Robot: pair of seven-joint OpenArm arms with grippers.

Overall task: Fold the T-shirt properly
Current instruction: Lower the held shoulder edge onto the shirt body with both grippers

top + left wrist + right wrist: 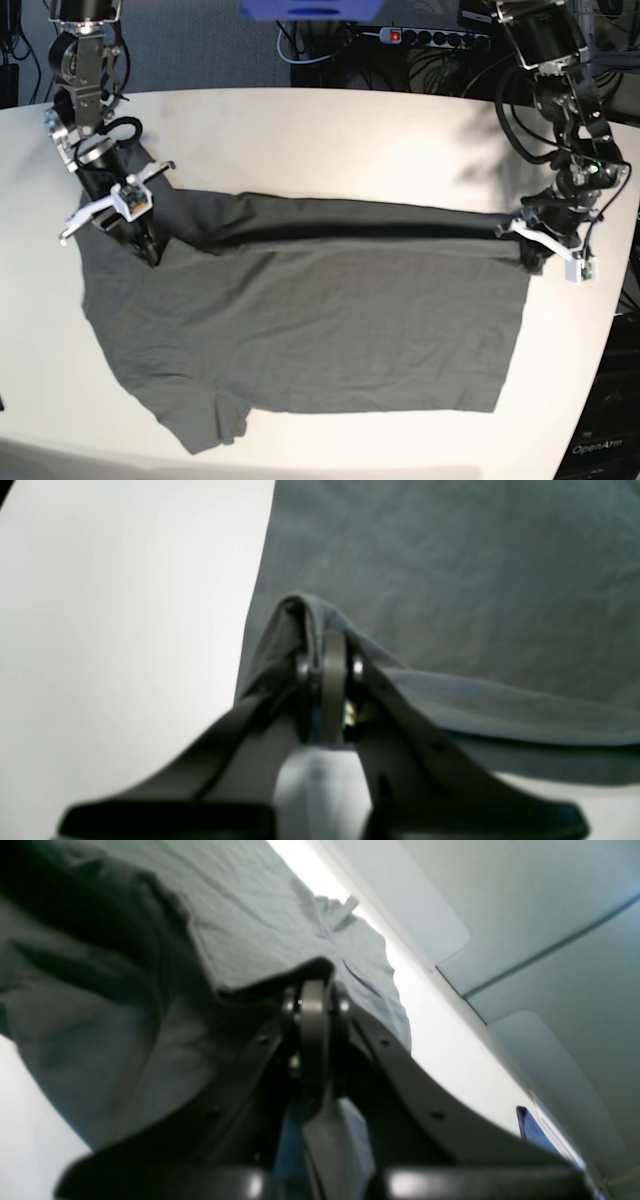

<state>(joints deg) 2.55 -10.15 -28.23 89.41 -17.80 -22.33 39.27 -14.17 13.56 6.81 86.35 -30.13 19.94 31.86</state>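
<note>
Base view shows the T-shirt [310,330] spread across the bench centre, its far long edge lifted and partly turned toward the near edge. Left pincer [527,246] and right pincer [147,245] each clamp that edge; remaining folds appear outstanding.

Dark olive-grey T-shirt [310,330] lies flat, far edge seemingly folded over.

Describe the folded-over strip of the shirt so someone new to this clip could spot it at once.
On the white table lies a dark olive-grey T-shirt, spread wide. Along its far edge, a raised band of cloth stretches between the right end effector and left end effector, each shut on a corner. A dark shadow line beneath it marks it out from the flat cloth.
</note>
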